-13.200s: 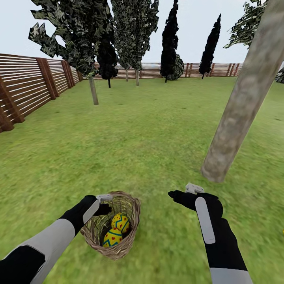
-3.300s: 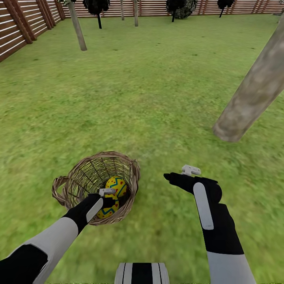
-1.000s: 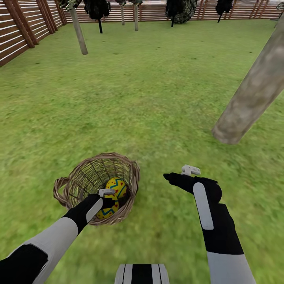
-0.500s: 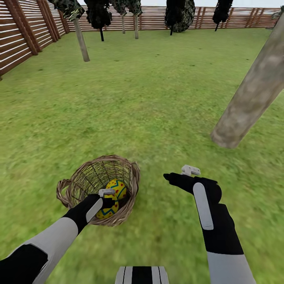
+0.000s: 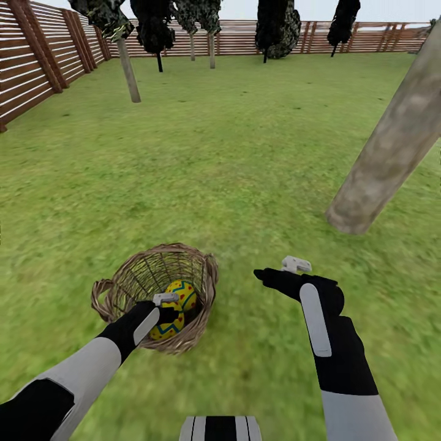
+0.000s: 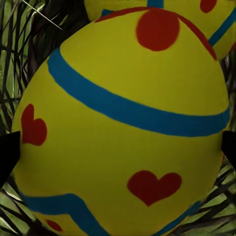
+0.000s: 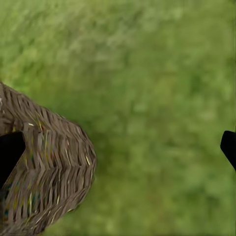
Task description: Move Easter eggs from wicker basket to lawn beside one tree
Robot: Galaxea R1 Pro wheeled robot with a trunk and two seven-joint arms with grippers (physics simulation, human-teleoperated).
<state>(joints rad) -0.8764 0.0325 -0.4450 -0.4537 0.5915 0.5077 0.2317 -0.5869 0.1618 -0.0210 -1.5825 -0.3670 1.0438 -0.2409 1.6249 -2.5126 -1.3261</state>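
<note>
Left gripper down inside the tan open-woven wicker basket, fingers spread either side of a yellow egg with blue bands and red hearts, contact unclear. Egg's long axis tilted, narrow end toward a second egg behind it. Right gripper open over the lawn beside the basket.
</note>
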